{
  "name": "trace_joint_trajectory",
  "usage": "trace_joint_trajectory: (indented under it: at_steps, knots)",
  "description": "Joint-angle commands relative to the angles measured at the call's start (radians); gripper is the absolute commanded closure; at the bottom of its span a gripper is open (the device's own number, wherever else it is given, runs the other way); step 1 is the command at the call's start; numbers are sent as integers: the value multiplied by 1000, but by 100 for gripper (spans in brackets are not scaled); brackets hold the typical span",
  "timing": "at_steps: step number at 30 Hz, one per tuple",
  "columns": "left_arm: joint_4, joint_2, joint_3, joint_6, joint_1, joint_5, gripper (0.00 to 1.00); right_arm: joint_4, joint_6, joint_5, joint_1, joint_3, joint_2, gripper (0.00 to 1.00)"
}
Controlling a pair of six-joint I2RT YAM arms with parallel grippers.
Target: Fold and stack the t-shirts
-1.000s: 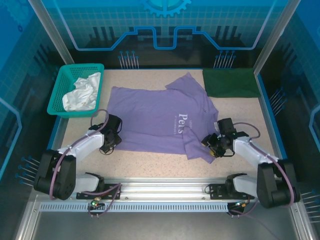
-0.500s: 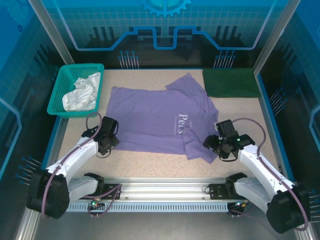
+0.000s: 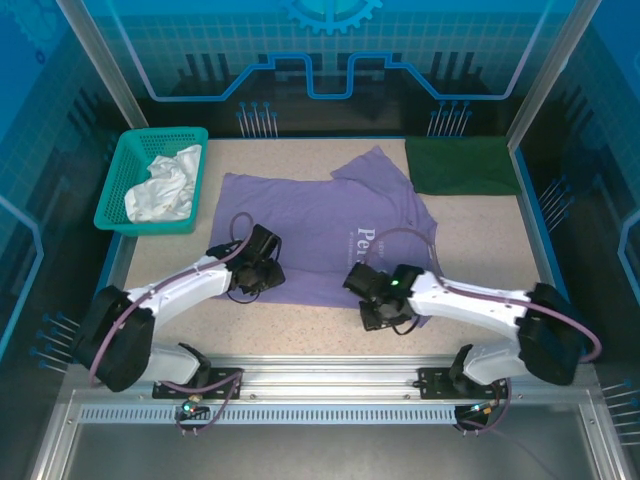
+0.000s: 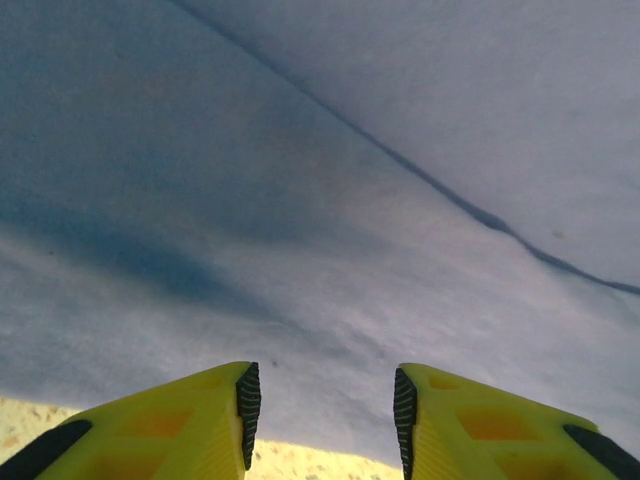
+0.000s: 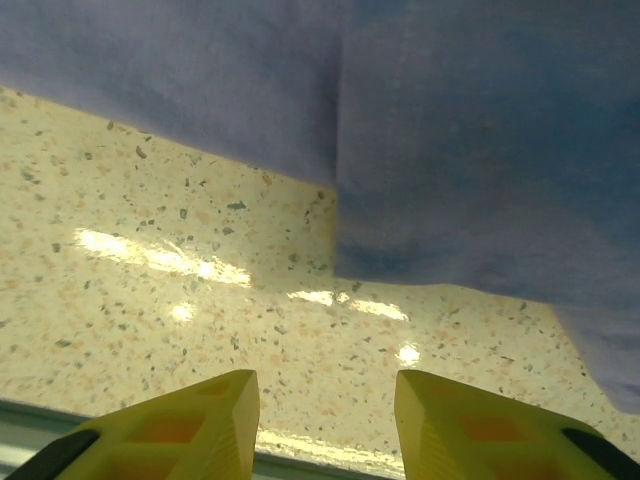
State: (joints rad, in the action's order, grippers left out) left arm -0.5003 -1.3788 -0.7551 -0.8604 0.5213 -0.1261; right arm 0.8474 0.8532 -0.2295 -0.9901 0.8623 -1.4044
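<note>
Blue-lit walls (image 3: 330, 60) close in a speckled bench (image 3: 480, 240) in the top view. The lavender t-shirt (image 3: 320, 235) lies spread flat mid-bench, its chest print facing up. The dark green t-shirt (image 3: 462, 165) sits folded in the far right corner, apart from the lavender one. At the far left, a teal basket (image 3: 145, 227) holds a crumpled white cloth (image 3: 165, 185). The left hand (image 3: 268, 270) is low over the lavender shirt's near edge, and the right hand (image 3: 362, 295) is at the same edge, further right by the near sleeve.

From the left wrist, the left hand (image 4: 322, 410) has its fingers apart with nothing between them. Lavender cloth lies just beyond, crossed by a diagonal crease (image 4: 420, 175).

From the right wrist, the right hand (image 5: 327, 420) also has its fingers spread and empty over bare bench. The shirt's hem lies just beyond them, with one layer overlapping another.
</note>
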Motion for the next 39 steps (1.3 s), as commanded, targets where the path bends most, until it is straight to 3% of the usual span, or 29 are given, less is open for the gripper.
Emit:
trace_joint_trajectory:
  at_steps: [1,5,14,25,39]
  knots:
    - [-4,-30,-20,22,0,-83,56,66,66,-114,-13,59,-86,56]
    - [-11,-40,18,18,-22,-148,52,49,86,-146,-12,71,-127,55]
    - [25,-13,113,35,-100,-146,51,1,87,-130,-3,67,-214,58]
    - [-16,-12,122,31,-132,-202,51,-84,66,-62,51,23,-255,71]
    - [-28,16,132,12,-134,-224,51,-111,52,-36,69,-24,-230,94]
